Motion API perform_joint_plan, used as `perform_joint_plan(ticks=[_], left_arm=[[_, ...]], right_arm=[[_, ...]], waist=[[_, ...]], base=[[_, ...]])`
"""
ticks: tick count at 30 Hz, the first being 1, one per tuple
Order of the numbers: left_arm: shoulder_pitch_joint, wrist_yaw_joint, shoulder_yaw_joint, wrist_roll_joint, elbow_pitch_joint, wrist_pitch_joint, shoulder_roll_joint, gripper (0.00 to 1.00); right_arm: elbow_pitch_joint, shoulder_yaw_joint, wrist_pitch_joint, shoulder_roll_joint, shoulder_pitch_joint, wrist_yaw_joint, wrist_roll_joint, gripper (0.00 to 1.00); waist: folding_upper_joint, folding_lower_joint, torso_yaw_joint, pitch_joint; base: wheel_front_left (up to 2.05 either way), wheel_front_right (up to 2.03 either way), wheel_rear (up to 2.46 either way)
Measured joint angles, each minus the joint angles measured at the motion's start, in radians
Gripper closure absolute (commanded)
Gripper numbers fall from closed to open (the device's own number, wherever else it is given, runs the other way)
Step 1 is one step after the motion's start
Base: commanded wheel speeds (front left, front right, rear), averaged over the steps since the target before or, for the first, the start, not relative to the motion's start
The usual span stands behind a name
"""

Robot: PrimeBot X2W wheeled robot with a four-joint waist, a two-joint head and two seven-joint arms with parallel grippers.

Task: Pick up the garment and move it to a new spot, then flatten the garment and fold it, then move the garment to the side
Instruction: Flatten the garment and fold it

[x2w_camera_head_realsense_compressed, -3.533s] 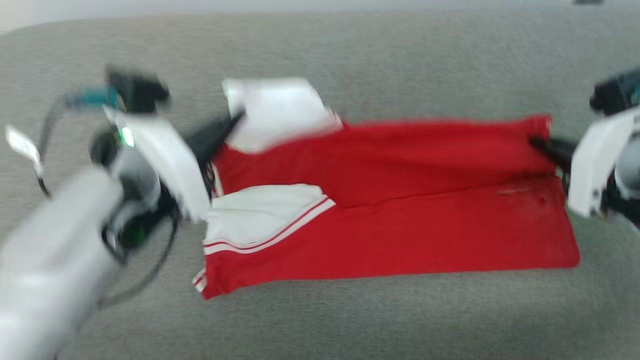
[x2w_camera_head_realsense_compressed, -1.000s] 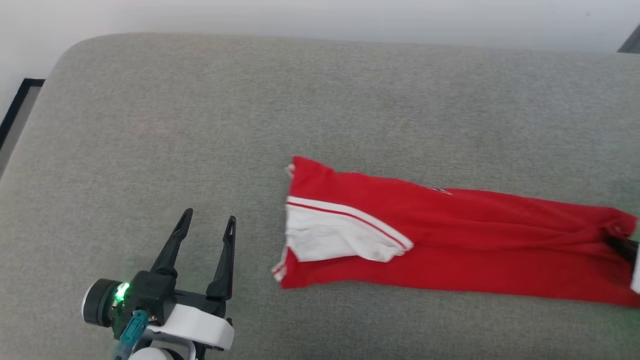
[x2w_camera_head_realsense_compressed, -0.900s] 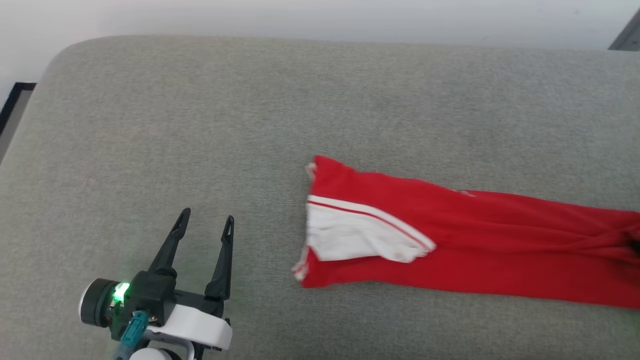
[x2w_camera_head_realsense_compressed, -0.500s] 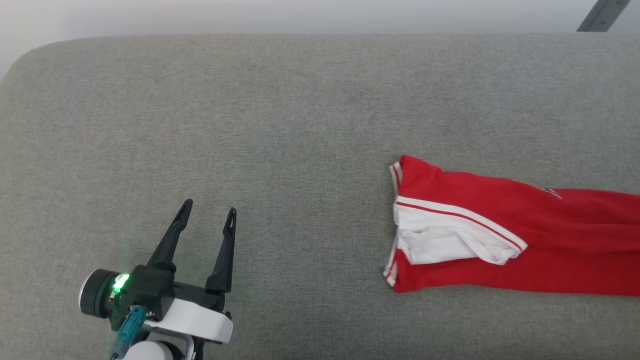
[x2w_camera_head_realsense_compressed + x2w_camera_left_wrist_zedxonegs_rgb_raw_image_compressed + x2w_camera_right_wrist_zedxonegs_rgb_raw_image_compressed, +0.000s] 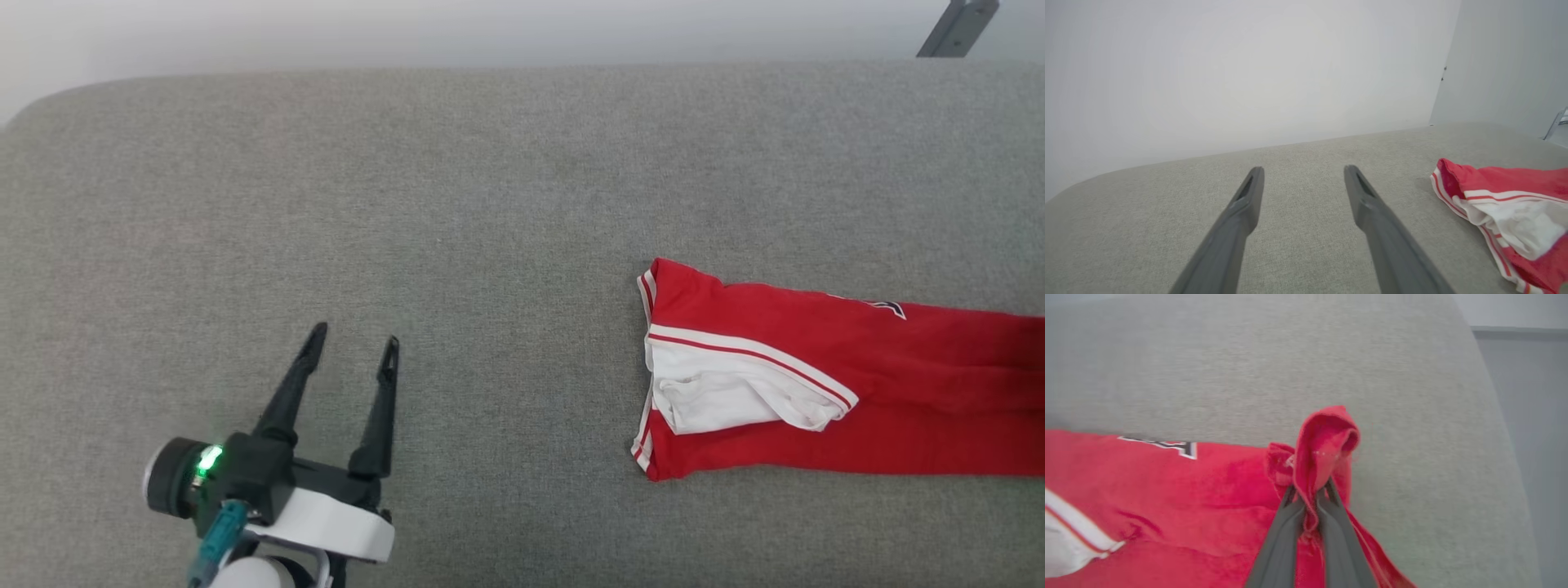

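The garment (image 5: 857,384), a red jersey folded lengthwise with a white striped sleeve on top, lies at the right of the grey cushion and runs off the head view's right edge. In the right wrist view my right gripper (image 5: 1308,492) is shut on a bunched red end of the garment (image 5: 1327,445), with black white-outlined lettering to its left. My left gripper (image 5: 353,347) hovers open at the lower left, well away from the cloth. Its two fingers (image 5: 1249,196) stand apart with nothing between them, and the garment (image 5: 1506,212) lies to their right.
The grey cushion (image 5: 408,204) stretches wide to the left and behind the garment, with a pale wall along its far edge. A grey metal bracket (image 5: 955,28) shows at the top right. The cushion's right edge (image 5: 1490,396) drops to grey floor.
The garment has slid rightward across the cushion, dragged by its held end, while the head view also shifted. My left gripper has opened and moved away from the cloth.
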Motion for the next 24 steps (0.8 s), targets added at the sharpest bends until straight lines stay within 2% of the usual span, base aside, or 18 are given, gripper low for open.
perform_joint_plan(ticks=[3,4,7,12,19,24], left_arm=[[0.007,0.000,-0.022,-0.013,0.008,0.000,0.009,0.00],[0.007,0.000,-0.022,-0.013,0.008,0.000,0.009,0.00],[0.011,-0.001,-0.034,-0.020,0.017,0.000,0.018,0.00],[0.011,-0.001,-0.044,-0.041,0.024,0.000,0.016,0.00],[0.011,-0.001,-0.041,-0.076,0.024,0.000,0.003,0.00],[0.013,-0.001,-0.034,-0.078,0.022,0.000,-0.001,0.00]], right_arm=[[-0.119,0.033,0.027,0.028,0.004,0.000,0.000,1.00],[-0.119,0.033,0.027,0.028,0.004,0.000,0.000,1.00],[-0.227,0.061,0.061,0.065,0.008,0.000,0.000,1.00],[-0.337,0.107,0.114,0.139,0.008,0.000,-0.016,1.00],[-0.320,0.195,0.143,0.256,-0.045,0.000,-0.071,1.00],[-0.275,0.247,0.145,0.289,-0.061,0.000,-0.082,1.00]], waist=[[0.0000,0.0000,0.007,-0.012],[0.0000,0.0000,0.007,-0.012],[0.0000,0.0000,0.020,-0.024],[0.0000,0.0000,0.055,-0.040],[0.0000,0.0000,0.121,-0.053],[0.0000,0.0000,0.157,-0.058]], base=[[0.00,0.00,0.00],[0.00,0.00,0.00],[0.00,0.00,0.00],[0.00,0.00,0.00],[0.00,0.00,0.00],[0.00,0.00,0.00]])
